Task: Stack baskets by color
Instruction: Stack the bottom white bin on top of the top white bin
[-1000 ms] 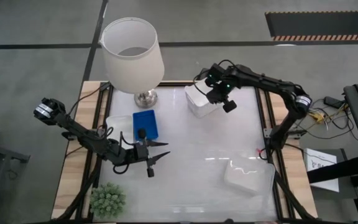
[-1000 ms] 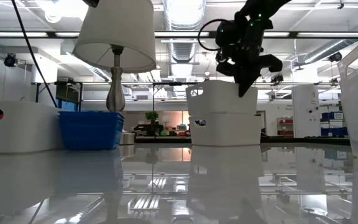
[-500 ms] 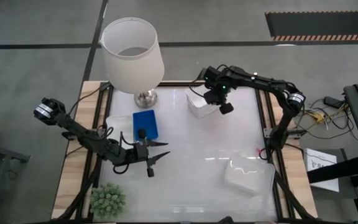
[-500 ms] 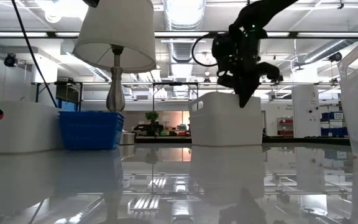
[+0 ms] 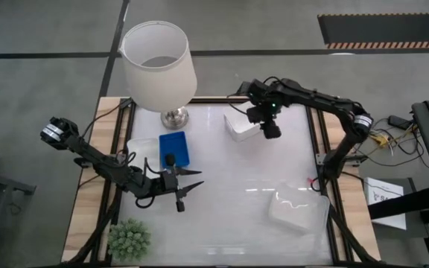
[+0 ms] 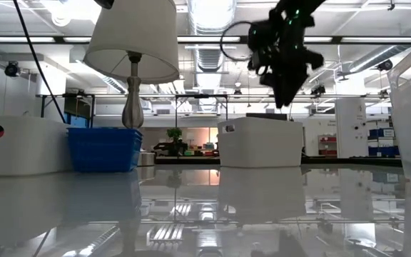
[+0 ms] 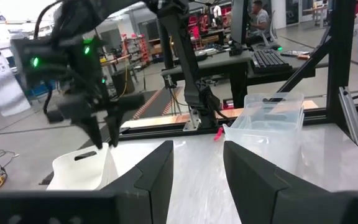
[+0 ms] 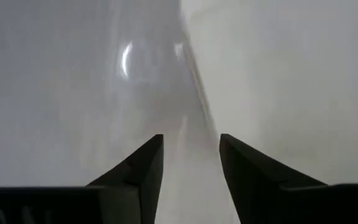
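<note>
Two nested white baskets [image 5: 239, 126] [image 6: 260, 143] stand at the far middle of the table. My right gripper [image 5: 271, 132] [image 6: 284, 98] hangs open just above their right rim, touching nothing; its wrist view shows the white basket's wall [image 8: 278, 93] beside the open fingers. A blue basket [image 5: 173, 147] [image 6: 104, 148] and another white basket [image 5: 141, 148] sit at the left. A clear basket [image 5: 298, 210] [image 7: 269, 124] rests near the right front. My left gripper [image 5: 189, 183] [image 7: 197, 177] waits open above the table, near the blue basket.
A lamp with a white shade [image 5: 159, 63] [image 6: 134, 39] stands at the far left. A green plant [image 5: 129, 238] sits at the near left corner. The table's middle [image 5: 229, 186] is bare and glossy.
My right gripper set the upper white basket fully down into the lower one, then opened and let go. It has since risen a little, rolled about its own axis and shifted slightly toward the table's right edge. The white baskets now sit nested.
</note>
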Robot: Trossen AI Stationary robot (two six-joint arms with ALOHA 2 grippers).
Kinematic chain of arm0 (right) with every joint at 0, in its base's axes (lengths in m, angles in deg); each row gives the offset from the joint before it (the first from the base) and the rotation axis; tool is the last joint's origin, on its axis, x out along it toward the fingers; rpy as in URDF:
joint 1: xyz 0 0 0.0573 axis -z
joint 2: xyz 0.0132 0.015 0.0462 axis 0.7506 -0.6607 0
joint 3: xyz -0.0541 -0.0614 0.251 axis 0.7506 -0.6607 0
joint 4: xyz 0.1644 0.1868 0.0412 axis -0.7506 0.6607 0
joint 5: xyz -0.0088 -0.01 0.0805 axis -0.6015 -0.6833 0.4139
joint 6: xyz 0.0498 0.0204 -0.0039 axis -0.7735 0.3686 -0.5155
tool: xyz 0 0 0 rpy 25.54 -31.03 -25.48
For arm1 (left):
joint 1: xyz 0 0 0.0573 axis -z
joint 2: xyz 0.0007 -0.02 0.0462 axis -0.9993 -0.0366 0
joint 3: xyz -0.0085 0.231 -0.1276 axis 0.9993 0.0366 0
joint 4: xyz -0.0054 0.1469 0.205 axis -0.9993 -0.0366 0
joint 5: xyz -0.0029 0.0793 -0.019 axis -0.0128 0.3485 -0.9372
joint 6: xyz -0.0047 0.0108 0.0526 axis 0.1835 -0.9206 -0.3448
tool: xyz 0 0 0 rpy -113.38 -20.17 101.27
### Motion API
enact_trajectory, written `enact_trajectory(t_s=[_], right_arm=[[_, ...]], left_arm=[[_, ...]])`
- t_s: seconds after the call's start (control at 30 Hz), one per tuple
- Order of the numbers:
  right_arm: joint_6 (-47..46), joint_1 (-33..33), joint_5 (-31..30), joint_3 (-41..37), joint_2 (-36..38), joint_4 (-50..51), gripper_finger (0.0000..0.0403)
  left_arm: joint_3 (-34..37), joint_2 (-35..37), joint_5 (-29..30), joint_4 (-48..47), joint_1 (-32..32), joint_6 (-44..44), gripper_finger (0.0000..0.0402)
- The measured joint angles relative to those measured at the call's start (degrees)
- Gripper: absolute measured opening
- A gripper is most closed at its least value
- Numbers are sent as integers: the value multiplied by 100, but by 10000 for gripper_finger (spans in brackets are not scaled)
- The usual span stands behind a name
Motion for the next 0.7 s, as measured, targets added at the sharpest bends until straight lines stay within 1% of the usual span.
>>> enact_trajectory(t_s=[0.07, 0.1, 0.17, 0.27, 0.33, 0.43, 0.57, 0.63, 0.7], right_arm=[[-1247, -189, 18, -50, 199, -54, 148], [-1730, -306, 19, -115, 317, -38, 144], [-2334, -641, -12, -317, 593, -59, 132], [-2618, -1349, -2, -855, 1150, -589, 111], [-2920, -1861, 6, -1337, 1548, -1188, 95], [-3365, -2624, -161, -2090, 2127, -2155, 73], [-3636, -3544, -781, -3027, 2721, -3528, 46], [-3598, -3869, -1110, -3403, 2931, -4159, 32], [-3450, -4070, -1251, -3712, 3082, -4726, 20]], left_arm=[[3, 0, 1, -4, 0, 1, 125], [3, 0, 3, -4, 0, 1, 125], [3, 0, 11, -2, 0, 4, 125], [3, 0, 17, -1, 0, 18, 125], [6, 0, 18, -22, 0, 173, 125], [29, 0, 20, -46, 0, 502, 125], [122, -68, 80, -37, -9, 1064, 125], [146, -139, 189, -24, -9, 1464, 125], [186, -212, 374, -44, -9, 1935, 125]])
